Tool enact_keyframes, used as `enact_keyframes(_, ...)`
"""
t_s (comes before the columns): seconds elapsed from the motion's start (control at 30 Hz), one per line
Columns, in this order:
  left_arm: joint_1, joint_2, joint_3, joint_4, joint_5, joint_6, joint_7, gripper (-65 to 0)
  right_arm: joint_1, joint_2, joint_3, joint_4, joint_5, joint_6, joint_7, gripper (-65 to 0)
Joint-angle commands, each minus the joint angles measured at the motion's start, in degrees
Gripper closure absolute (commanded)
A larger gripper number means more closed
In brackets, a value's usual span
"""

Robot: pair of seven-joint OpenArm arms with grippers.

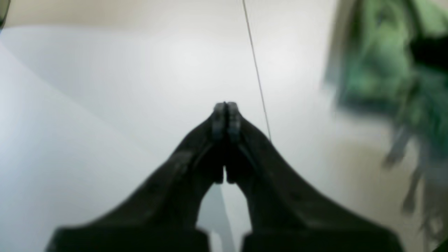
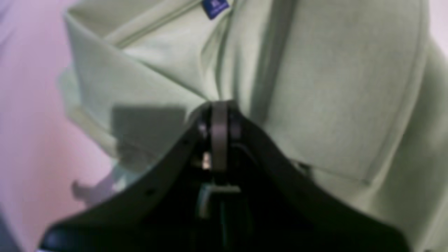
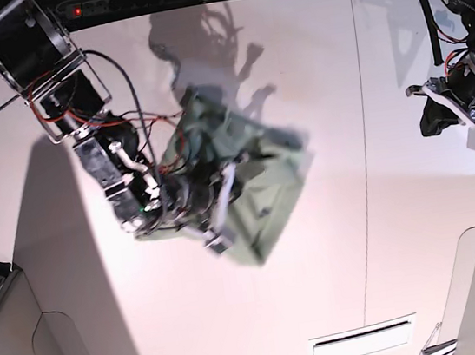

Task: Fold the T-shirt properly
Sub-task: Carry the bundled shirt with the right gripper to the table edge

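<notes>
While right gripper (image 2: 219, 108) pinches T-shirt (image 2: 315, 87), blue tag (image 2: 215, 7) print unreadable; left gripper (image 1: 226, 108) closed, empty.

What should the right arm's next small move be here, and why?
Probably lay the cloth down: the right gripper is shut on the T-shirt, a folded bundle being moved across the table. Carrying it on a little and then lowering it would likely keep it folded. The left gripper is shut on nothing above bare table, so it cannot help yet.
</notes>
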Motion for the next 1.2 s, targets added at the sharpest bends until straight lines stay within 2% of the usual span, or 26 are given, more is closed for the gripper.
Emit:
enact_keyframes(0.0,-0.5,-0.8,-0.3,1.0,-0.8,-0.4,-1.3,0.0,-1.1,1.4,2.5,-1.3,-5.8,-3.5,-5.2,0.0)
enact_keyframes(0.17,-0.5,-0.8,-0.2,1.0,-0.8,-0.4,-1.5,0.0,-5.4,1.4,15.6,-1.4,-6.0,-5.6,-5.0,0.0)
enact_keyframes(0.4,-0.5,-0.8,-0.2,1.0,-2.8,-0.4,-1.5,0.0,-14.6,1.4,29.9,-1.3,-5.8,-8.2,-4.6,0.0)
enact_keyframes(0.6,-0.5,-0.8,-0.2,1.0,-3.3,-0.4,-1.4,0.0,-19.1,1.5,39.4,-1.1,-5.8,-8.2,-4.2,0.0)
enact_keyframes(0.8,-0.5,-0.8,-0.2,1.0,-3.3,-0.4,-1.4,0.0,-20.1,3.1,46.3,-0.8,-5.8,-6.4,-4.6,0.0)
enact_keyframes(1.03,-0.5,-0.8,-0.2,1.0,-3.3,-0.4,-1.2,0.0,-20.1,8.6,50.3,-0.8,-5.8,-6.4,-4.7,0.0)
enact_keyframes(1.17,-0.5,-0.8,-0.2,1.0,-3.3,-0.4,-1.1,0.0,-20.7,10.8,53.6,-0.8,-5.8,-6.4,-6.8,0.0)
